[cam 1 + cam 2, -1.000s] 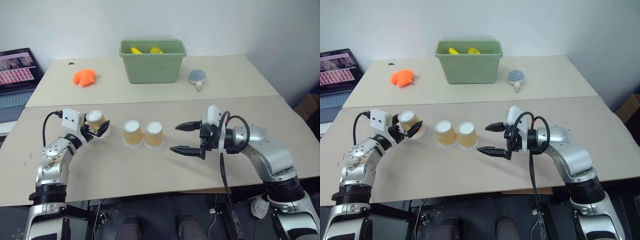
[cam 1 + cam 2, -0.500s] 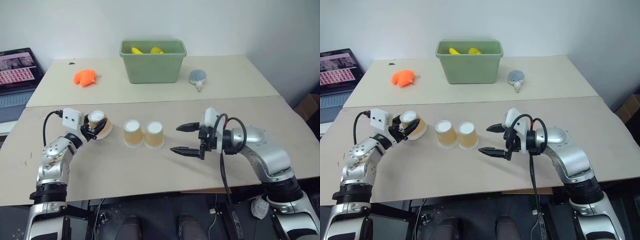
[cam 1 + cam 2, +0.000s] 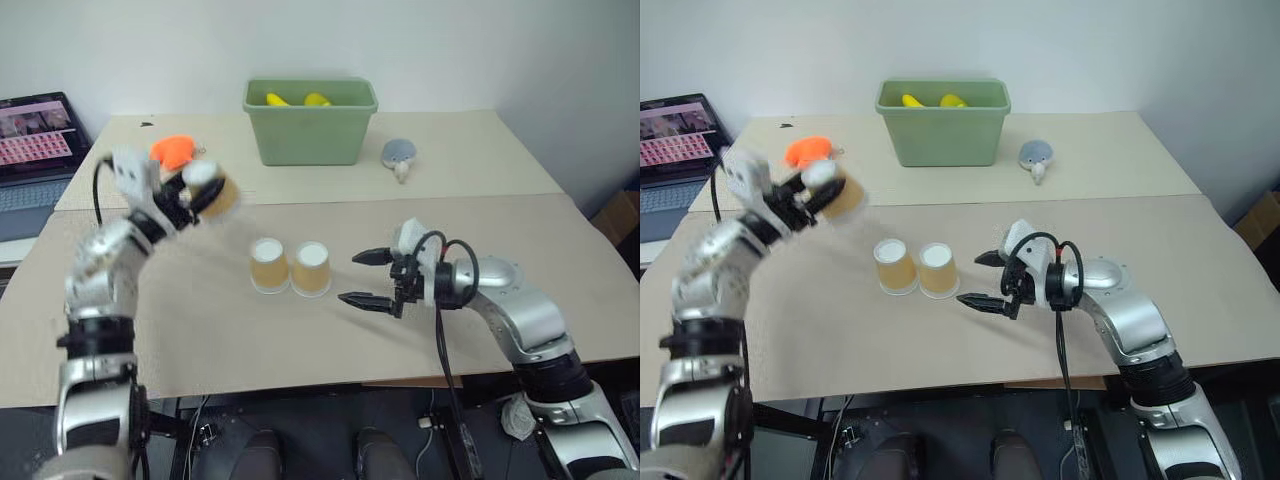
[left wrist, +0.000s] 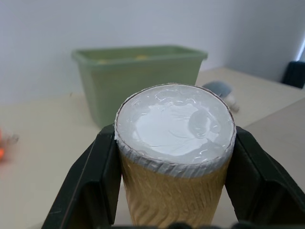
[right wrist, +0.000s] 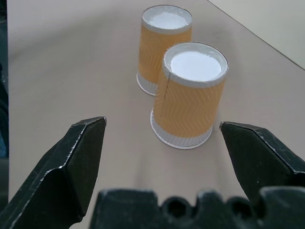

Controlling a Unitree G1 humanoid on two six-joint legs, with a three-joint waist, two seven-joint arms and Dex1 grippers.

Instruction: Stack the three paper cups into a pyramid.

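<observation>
From the head cameras, the left gripper (image 3: 195, 197) is raised above the tan surface (image 3: 200, 330), its fingers closed tight on one paper cup (image 3: 212, 190), which is tipped on its side in the air with its white bottom facing back toward the gripper. Two more paper cups, one on the left (image 3: 267, 265) and one on the right (image 3: 310, 268), stand upside down on the surface, touching side by side, white bottoms up. Just to their right the right gripper (image 3: 368, 278) hovers low over the surface, its fingers spread wide with nothing between them, pointing at the pair. Farther back sit a green bin (image 3: 310, 122) with yellow things inside, an orange toy (image 3: 172, 150), a small grey toy (image 3: 399, 153), and a laptop (image 3: 35, 140) at the far left edge.

In the left wrist view, the held cup (image 4: 174, 152) is seen bottom-first, a black finger (image 4: 93, 186) pressed against each side of its ribbed wall. The green bin (image 4: 138, 78) stands behind it.

In the right wrist view, the two black fingers (image 5: 71, 162) stand far apart and empty. Between and beyond them are the two upturned cups, the nearer one (image 5: 188, 95) close ahead, the other (image 5: 164, 43) touching it just behind.
</observation>
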